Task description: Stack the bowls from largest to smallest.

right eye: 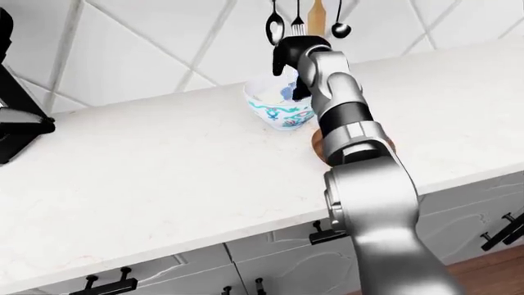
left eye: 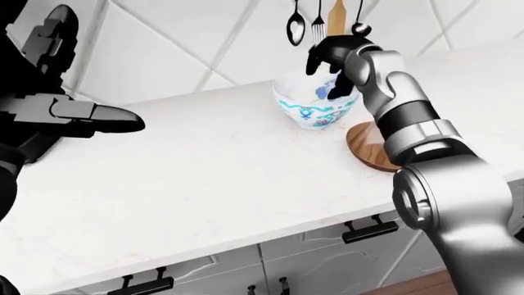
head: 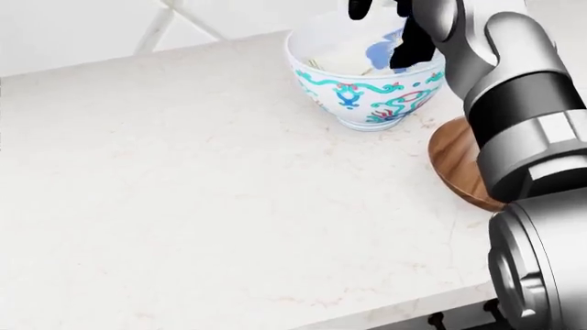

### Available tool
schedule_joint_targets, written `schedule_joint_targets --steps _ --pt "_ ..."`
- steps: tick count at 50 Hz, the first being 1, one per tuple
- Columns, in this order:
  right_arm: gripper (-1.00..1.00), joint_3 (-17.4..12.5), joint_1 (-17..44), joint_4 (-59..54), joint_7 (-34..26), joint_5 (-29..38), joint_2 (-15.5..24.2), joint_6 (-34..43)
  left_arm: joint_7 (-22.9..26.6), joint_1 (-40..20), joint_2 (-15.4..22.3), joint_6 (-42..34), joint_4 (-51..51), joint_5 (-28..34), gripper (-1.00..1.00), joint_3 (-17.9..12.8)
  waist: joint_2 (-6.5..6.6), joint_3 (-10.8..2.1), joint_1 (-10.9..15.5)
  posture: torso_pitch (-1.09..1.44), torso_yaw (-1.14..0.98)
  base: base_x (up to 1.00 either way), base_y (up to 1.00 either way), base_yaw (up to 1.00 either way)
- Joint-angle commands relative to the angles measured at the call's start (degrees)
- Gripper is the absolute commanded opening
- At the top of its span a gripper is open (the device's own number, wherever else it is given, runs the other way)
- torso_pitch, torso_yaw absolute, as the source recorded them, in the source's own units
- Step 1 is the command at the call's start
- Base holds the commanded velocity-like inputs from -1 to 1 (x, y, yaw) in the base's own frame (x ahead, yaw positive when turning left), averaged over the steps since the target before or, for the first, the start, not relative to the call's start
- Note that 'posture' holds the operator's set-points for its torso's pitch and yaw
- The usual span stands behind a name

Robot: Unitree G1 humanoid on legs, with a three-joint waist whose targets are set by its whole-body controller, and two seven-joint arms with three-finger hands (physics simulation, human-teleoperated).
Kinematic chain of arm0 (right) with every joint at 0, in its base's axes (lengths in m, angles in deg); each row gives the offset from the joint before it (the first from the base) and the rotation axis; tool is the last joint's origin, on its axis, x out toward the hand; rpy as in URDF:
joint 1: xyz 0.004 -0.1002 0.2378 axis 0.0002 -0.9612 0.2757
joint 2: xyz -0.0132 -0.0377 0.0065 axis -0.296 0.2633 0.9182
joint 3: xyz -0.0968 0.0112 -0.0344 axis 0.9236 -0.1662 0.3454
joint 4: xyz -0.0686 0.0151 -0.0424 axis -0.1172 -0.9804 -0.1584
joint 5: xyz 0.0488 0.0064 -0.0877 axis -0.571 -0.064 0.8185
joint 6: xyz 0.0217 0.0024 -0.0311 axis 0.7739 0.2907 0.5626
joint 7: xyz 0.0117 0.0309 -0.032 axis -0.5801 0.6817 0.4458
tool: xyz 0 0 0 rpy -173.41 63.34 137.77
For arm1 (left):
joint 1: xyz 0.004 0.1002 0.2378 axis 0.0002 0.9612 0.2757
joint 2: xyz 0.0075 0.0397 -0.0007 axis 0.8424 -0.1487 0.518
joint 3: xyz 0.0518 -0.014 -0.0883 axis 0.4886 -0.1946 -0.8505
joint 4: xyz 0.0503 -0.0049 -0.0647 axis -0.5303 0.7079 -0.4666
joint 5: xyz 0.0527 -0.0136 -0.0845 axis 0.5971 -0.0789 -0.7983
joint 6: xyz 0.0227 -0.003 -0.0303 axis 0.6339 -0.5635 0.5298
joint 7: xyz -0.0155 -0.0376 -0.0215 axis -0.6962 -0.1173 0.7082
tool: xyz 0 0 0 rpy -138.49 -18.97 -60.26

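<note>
A humanoid robot's right hand hangs over a large patterned bowl on a pale marble counter, its black fingers spread apart just above the rim and clamped on nothing. The bowl, white with turquoise, blue and red scrollwork, stands upright near the counter's top edge in the head view, close to the tiled wall. Inside it sits a smaller bowl, white with a blue mark on its inner wall, tilted slightly within the larger one; whether the fingertips touch it cannot be told. Just beside the large bowl, toward the lower right in the head view, lies a shallow wooden bowl, partly hidden by the grey forearm. Utensils hang on the wall above the bowls. At the far left of the left-eye view, the left hand hovers above the counter, well apart from the bowls, fingers extended and holding nothing. Grey cabinet drawers with black handles run below the counter's edge.
</note>
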Motion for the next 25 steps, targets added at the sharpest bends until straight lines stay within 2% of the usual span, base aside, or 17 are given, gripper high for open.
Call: schedule_joint_targets --steps 1,9,13,19,21,25 --pt "0.15 -0.40 2.86 2.42 0.65 -0.28 0.68 -0.15 -0.37 -1.44 1.09 1.40 -0.09 0.33 1.00 -0.94 -0.02 -1.10 -0.05 -0.22 -0.09 0.00 0.00 0.00" --pt "0.15 -1.53 6.58 5.84 -3.59 -1.20 3.95 -0.97 -1.57 -2.36 1.42 0.92 -0.22 -0.84 1.00 -0.69 -0.07 -0.82 0.00 -0.22 -0.09 0.00 0.00 0.00" --pt "0.15 -2.85 5.51 11.82 -7.41 -2.64 6.59 -2.25 -2.29 -2.61 1.43 0.89 -0.42 -1.28 1.00 -0.20 -0.26 -0.51 0.10 -0.22 -0.09 0.00 0.00 0.00" --pt "0.14 -7.15 -7.53 36.99 -20.16 -8.17 10.00 -1.39 -3.25 -3.70 1.77 0.64 -0.14 -1.87 1.00 0.41 -1.14 -0.29 0.38 -0.22 -0.09 0.00 0.00 0.00" --pt "0.15 -9.58 -14.61 50.31 -26.03 -11.18 11.30 0.16 -3.89 -4.26 1.92 0.40 -0.14 -2.23 1.00 0.65 -1.39 -0.32 0.38 -0.22 -0.09 0.00 0.00 0.00" --pt "0.18 -13.61 -25.32 69.26 -33.96 -16.55 13.98 3.72 -4.50 -4.47 2.08 0.45 -0.22 -2.79 1.00 0.86 -1.89 -0.29 0.60 -0.22 -0.09 0.00 0.00 0.00"
